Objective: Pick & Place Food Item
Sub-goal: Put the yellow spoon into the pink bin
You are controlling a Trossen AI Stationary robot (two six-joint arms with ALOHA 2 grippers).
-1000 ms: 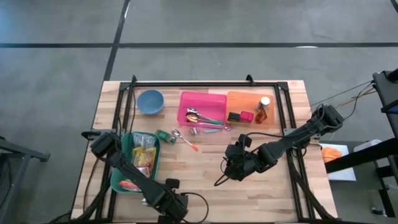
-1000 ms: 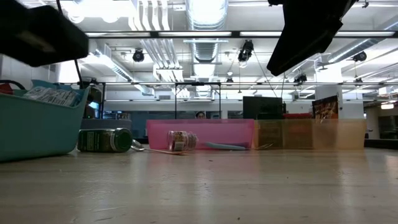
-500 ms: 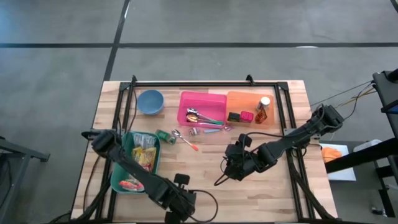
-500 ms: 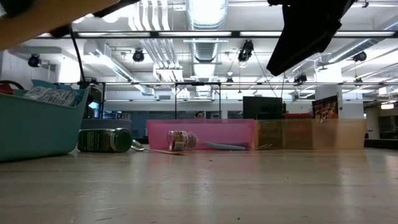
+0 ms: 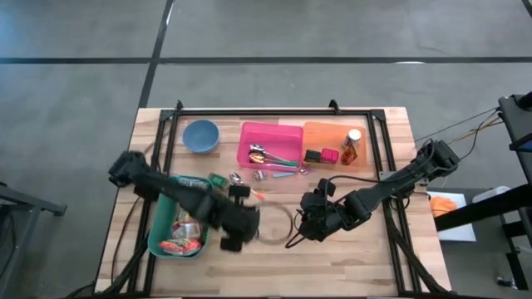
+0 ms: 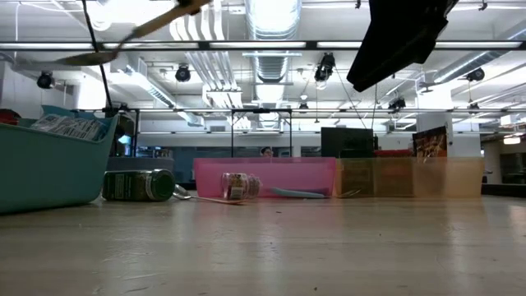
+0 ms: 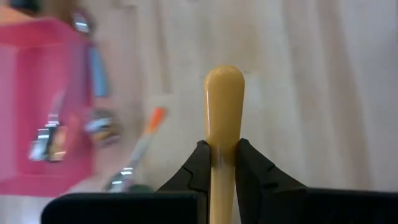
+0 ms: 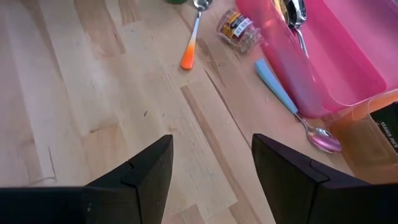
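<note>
The tan wooden handle (image 7: 222,118) sits clamped between the left gripper's (image 7: 222,163) fingers, carried above the table's (image 5: 357,257) middle, just right of the teal basket (image 5: 160,241). A second ago that arm was down at the six o'clock edge. Only the low view shows the utensil's far end, high up. The right gripper (image 8: 211,163) hangs parted and empty, towards three o'clock. Labels are too small to read.

The bowl (image 5: 200,136) sits near the table's (image 5: 366,257) far edge, left; two bins (image 5: 270,143) stand side by side beside it; a basket (image 5: 158,242) by the left edge.
</note>
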